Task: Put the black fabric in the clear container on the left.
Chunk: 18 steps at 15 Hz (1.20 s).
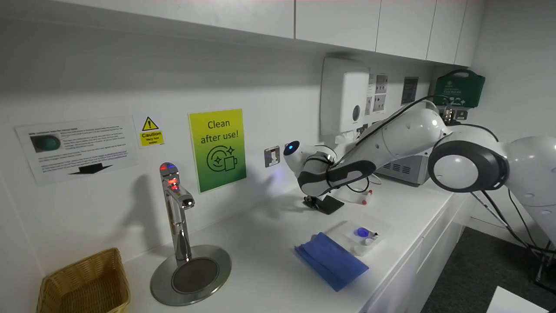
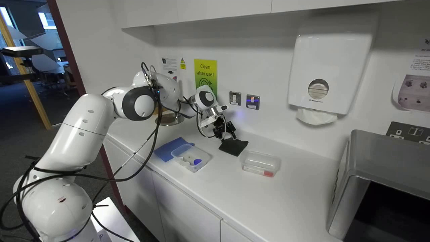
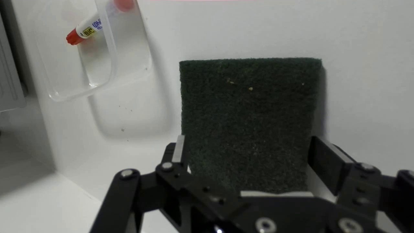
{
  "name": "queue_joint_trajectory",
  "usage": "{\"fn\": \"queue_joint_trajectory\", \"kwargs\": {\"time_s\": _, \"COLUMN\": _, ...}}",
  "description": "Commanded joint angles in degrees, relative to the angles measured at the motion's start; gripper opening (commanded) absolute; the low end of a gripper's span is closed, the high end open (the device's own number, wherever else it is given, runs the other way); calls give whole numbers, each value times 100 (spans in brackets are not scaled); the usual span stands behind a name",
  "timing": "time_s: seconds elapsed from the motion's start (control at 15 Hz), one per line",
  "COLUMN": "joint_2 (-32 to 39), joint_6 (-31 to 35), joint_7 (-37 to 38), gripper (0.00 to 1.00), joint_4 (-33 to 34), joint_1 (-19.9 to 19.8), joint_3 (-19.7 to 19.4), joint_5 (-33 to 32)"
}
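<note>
On the white counter point(image 2: 235, 188), a square piece of black fabric point(image 3: 250, 110) lies near the back edge, matt and fibrous, faintly greenish, with pale crumbs on it. The black two-fingered gripper point(image 3: 246, 139) stands over it, its jaws spread about as far as the fabric is broad, one finger along each side; whether either touches cannot be told, and it holds nothing. By the front edge sits the low, clear plastic container point(image 2: 200, 154) with a round violet-blue piece point(image 1: 362, 232) in it, just beside a creased, folded blue cloth point(image 1: 332, 263). A second, round-cornered clear tub point(image 2: 260, 159) stands between front and back edges, containing a white tube with a red cap point(image 3: 89, 31). Near a back corner sits a woven wicker basket point(image 1: 82, 274).
</note>
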Motion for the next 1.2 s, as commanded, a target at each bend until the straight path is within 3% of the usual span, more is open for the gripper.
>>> {"fn": "queue_joint_trajectory", "kwargs": {"time_s": 0.0, "joint_2": 43, "joint_6": -195, "joint_7": 36, "gripper": 100, "joint_4": 171, "joint_1": 60, "joint_3": -82, "joint_5": -95}}
{"fn": "queue_joint_trajectory", "kwargs": {"time_s": 0.4, "joint_2": 18, "joint_6": -164, "joint_7": 24, "gripper": 100, "joint_4": 147, "joint_1": 37, "joint_3": -153, "joint_5": -155}}
{"fn": "queue_joint_trajectory", "kwargs": {"time_s": 0.47, "joint_2": 15, "joint_6": -155, "joint_7": 22, "gripper": 75, "joint_4": 139, "joint_1": 35, "joint_3": -166, "joint_5": -165}}
{"fn": "queue_joint_trajectory", "kwargs": {"time_s": 0.6, "joint_2": 11, "joint_6": -150, "joint_7": 34, "gripper": 67, "joint_4": 129, "joint_1": 36, "joint_3": -185, "joint_5": -184}}
{"fn": "queue_joint_trajectory", "kwargs": {"time_s": 1.13, "joint_2": -18, "joint_6": -125, "joint_7": 61, "gripper": 5, "joint_4": 115, "joint_1": 18, "joint_3": -207, "joint_5": -157}}
